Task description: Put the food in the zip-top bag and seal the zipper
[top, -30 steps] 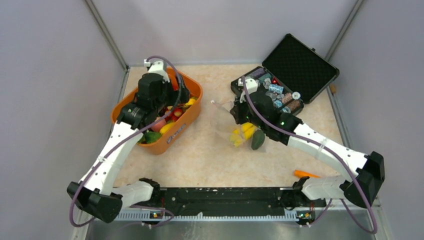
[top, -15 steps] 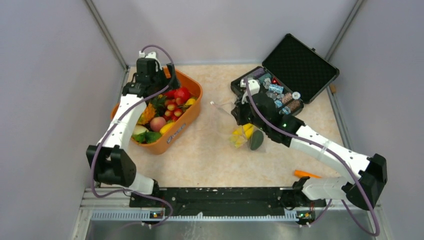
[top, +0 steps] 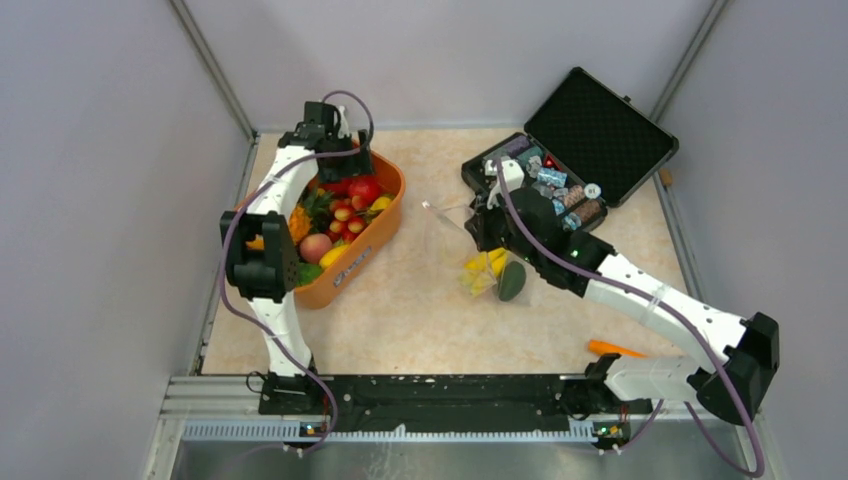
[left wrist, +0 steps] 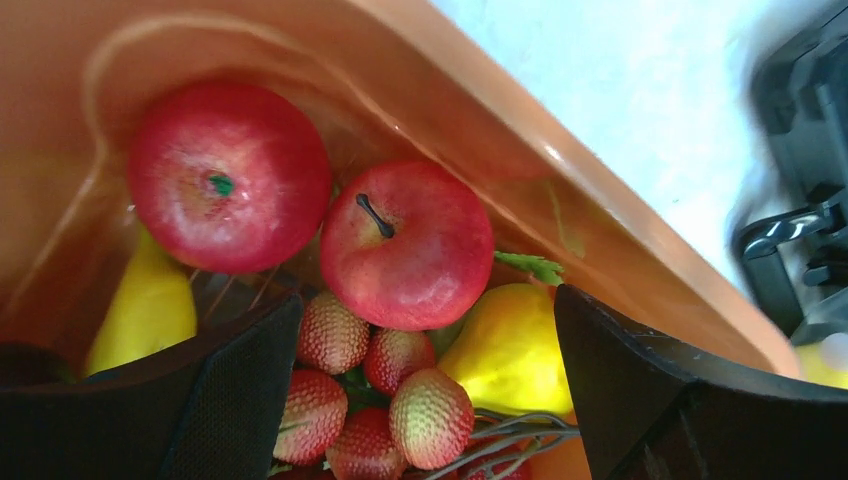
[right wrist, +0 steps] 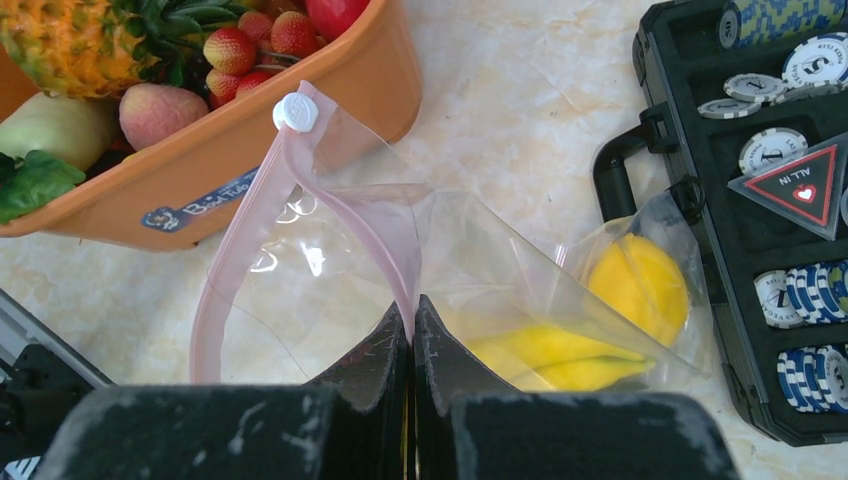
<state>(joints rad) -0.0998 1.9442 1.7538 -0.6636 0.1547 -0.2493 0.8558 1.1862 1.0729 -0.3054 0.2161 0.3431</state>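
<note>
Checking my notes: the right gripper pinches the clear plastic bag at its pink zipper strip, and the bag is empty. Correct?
Not empty: the right wrist view shows yellow toy fruits inside the clear plastic bag. The right gripper does pinch its pink zipper strip.

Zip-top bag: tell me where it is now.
In the top view, the zip-top bag is mid-table, between the orange basket and the black case, its pink edge pinched by the right hand.

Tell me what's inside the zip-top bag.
Inside the zip-top bag: a round yellow fruit and a yellow banana-like piece beside it. The right claw, pinching the bag, hides its near part. Whether the dark green piece lies inside cannot be told.
</note>
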